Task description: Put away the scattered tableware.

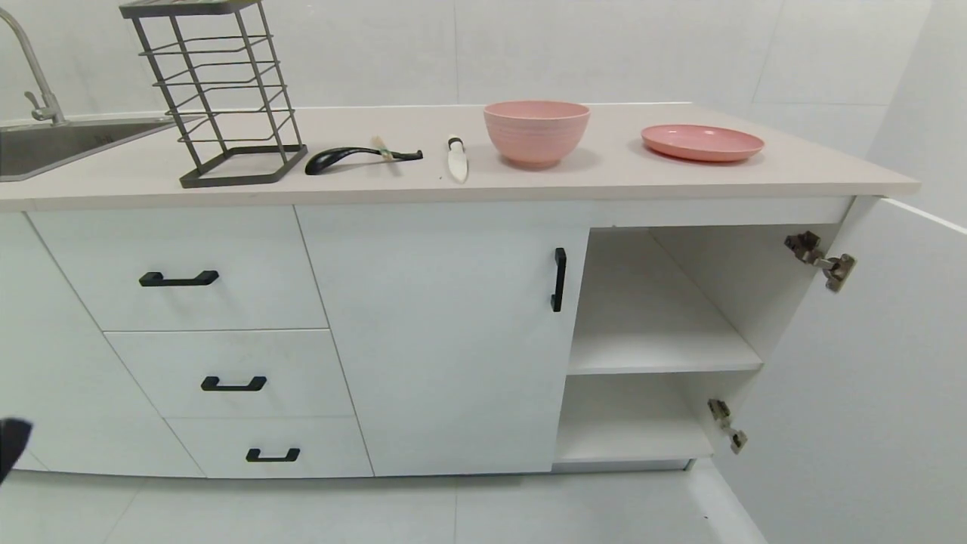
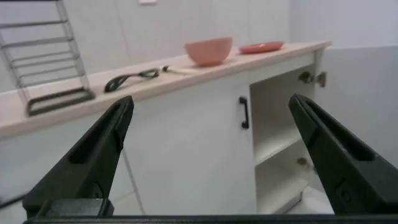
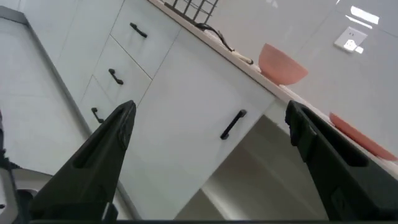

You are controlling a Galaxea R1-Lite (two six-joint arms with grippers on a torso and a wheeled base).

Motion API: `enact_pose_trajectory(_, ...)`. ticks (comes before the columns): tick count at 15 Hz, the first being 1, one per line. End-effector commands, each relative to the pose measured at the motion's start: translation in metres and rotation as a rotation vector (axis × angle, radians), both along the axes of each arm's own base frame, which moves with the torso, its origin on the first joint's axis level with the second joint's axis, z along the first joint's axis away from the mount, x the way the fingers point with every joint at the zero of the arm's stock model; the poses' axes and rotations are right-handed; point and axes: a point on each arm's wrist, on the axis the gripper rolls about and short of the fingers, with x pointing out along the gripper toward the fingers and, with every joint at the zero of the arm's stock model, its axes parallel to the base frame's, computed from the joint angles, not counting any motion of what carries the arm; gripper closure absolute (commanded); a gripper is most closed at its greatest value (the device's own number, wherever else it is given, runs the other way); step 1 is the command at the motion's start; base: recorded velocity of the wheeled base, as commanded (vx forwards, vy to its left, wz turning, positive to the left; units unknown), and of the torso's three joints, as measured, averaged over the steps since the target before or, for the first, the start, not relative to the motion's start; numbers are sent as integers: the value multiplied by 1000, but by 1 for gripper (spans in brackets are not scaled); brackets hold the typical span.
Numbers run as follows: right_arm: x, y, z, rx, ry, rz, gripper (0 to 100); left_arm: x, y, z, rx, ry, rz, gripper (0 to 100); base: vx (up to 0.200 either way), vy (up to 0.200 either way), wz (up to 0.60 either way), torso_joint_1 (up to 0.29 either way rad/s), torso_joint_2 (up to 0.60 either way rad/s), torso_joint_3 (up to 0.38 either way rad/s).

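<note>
1. White table [image 1: 604,181] carried everything; cupboard [image 1: 657,302] beneath stood open.
2. Bowl [image 1: 536,132] sat mid-table, plate [image 1: 702,142] near its right end.
3. Left gripper [image 2: 211,102] and right gripper [image 3: 209,107] gaped wide, empty, below table height.
4. Knife [image 1: 457,159] lay near the front edge; a clumsy nudge could knock it off.

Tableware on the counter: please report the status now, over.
Left pincer open, right pincer open, both empty. Pink bowl, pink plate, black spoon, white knife all on counter, untouched. Cabinet open on the right, nothing blocking it.
</note>
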Motion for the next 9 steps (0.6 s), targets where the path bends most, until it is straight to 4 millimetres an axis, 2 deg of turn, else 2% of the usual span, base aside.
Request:
enact_pose_trajectory(1, -26, 2, -17, 23, -53, -28, 0, -58, 5, -31, 1, -70, 161, 0, 0, 0, 0, 0, 0, 0)
enact_pose_trajectory(2, -23, 2, -21, 55, -15, -61, 0, -60, 5, -36, 1, -56, 163, 0, 0, 0, 0, 0, 0, 0)
enact_pose_trajectory(3, -15, -2, -35, 169, 112, -217, 0, -62, 5, -60, 7, 15, 163, 0, 0, 0, 0, 0, 0, 0)
enact_pose_trajectory(5, -10, -5, -50, 230, 280, -372, 0, -57, 5, -101, 33, 136, 178, 0, 0, 0, 0, 0, 0, 0)
enact_pose_trajectory(6, -8, -7, -61, 235, 379, -459, 0, -54, 6, -115, 101, 241, 236, 0, 0, 0, 0, 0, 0, 0)
enact_pose_trajectory(7, -8, -8, -70, 232, 465, -532, 0, -52, 8, -122, 130, 294, 339, 0, 0, 0, 0, 0, 0, 0)
enact_pose_trajectory(9, -7, -11, -70, 269, 459, -661, 0, -52, 10, -122, 108, 312, 442, 0, 0, 0, 0, 0, 0, 0)
